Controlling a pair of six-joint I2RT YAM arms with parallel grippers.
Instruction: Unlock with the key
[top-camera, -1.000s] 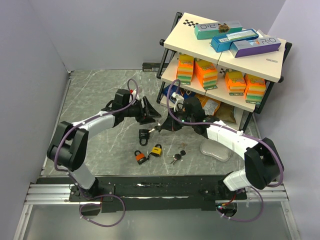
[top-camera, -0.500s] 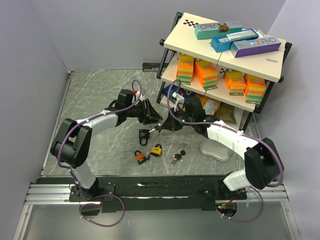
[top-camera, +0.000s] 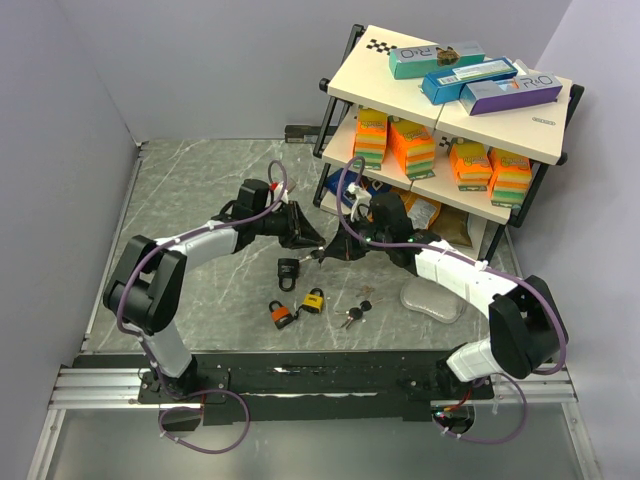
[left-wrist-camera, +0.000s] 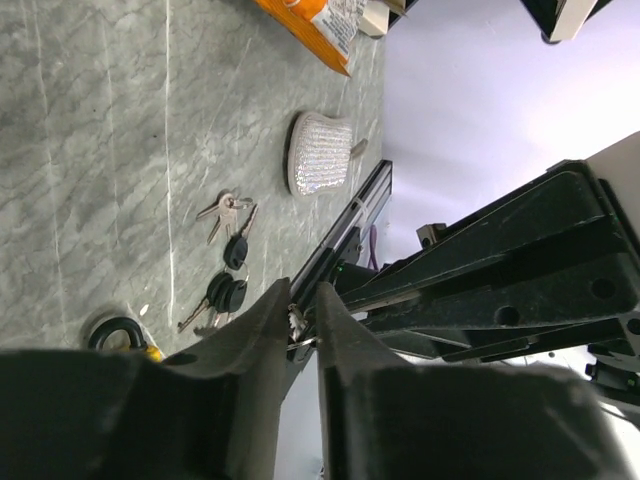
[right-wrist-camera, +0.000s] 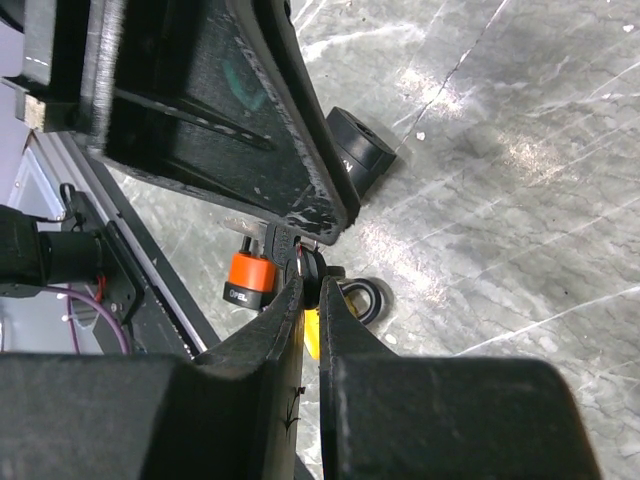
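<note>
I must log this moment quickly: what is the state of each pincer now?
Left pincer: nearly closed around a small metal piece; grip cannot be told.
Right pincer: closed on the key.

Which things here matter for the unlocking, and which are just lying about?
For the job: what looks like a key pinched in the right gripper; black padlock; orange padlock; yellow padlock; loose keys.
Lying about: silver pouch; shelf with boxes, sponge packs and snack bags.
</note>
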